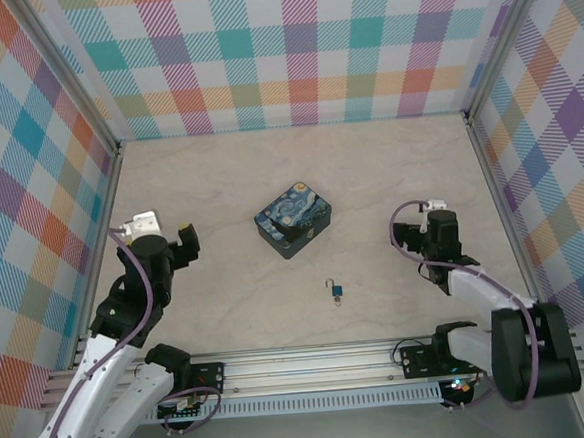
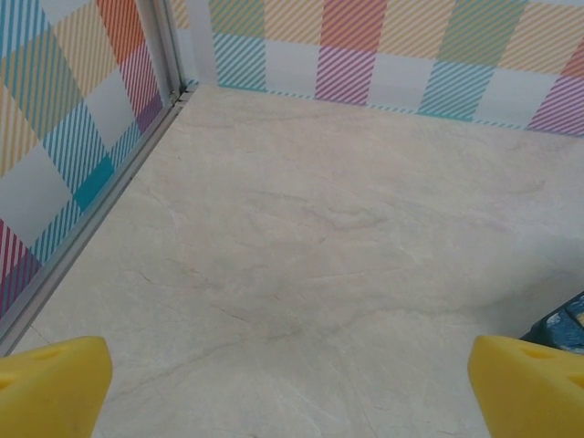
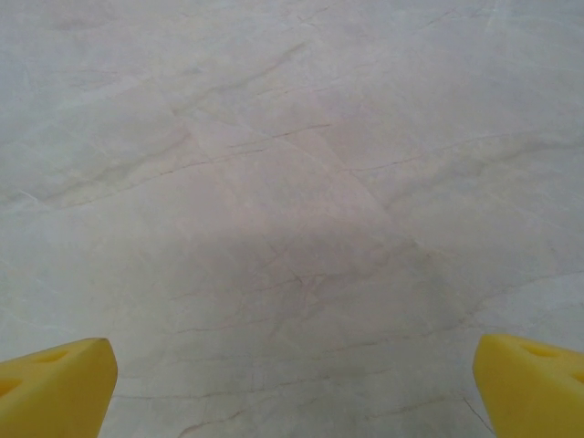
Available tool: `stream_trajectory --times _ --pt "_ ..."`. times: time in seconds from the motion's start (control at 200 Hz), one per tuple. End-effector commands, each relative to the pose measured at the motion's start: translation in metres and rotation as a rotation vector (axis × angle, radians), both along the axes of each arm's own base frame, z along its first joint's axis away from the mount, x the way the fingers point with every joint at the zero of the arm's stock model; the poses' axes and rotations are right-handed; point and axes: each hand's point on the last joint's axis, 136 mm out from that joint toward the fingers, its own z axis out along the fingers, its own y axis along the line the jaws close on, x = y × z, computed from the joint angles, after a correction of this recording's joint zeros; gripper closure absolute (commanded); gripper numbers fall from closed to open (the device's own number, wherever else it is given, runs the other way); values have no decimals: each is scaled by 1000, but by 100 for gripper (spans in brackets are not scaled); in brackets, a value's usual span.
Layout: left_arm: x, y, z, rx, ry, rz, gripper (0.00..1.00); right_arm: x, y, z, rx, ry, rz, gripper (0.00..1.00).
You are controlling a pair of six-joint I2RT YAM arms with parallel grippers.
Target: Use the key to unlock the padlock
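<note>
Mounting rail point(image 1: 312, 363) w/ both arm bases sits nearest. L side: left gripper point(image 2: 290, 392) spread wide, yellow fingertips point(image 2: 50, 383) at the frame corners, nothing btwn them. R side: right gripper point(image 3: 294, 391) likewise spread wide and holding nothing, over bare table point(image 3: 292, 182).

Padlock point(image 1: 335, 292) lies on the table mid-front, btwn the two arms, a bit closer to the R one, well apart from both. Teal body, thin silver shackle pointing away from the rail. Key: too small to make out, can't tell if it's in or beside the lock.

Handling guess: lock is light, hard, slick metal, likely to skid if nudged. Pinch across the flat body, not the shackle.

Further back, painted tin point(image 1: 293, 219), near the lock but not touching. Plaid walls point(image 1: 290, 49) beyond.
</note>
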Motion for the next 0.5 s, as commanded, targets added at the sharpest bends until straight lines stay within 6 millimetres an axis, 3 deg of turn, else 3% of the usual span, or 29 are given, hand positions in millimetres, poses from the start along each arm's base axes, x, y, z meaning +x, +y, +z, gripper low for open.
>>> stream_trajectory --times 0.0,0.215,0.385,0.495 --pt "9 4 -6 41 -4 26 0 32 15 40 3 -224 98 0" --pt "27 -7 -29 132 14 -44 0 56 25 46 -58 -311 192 0" --pt "35 -8 -47 167 47 -58 0 57 19 30 -51 -396 179 0" --pt "41 -9 -58 161 65 -56 0 67 15 21 -41 -309 155 0"
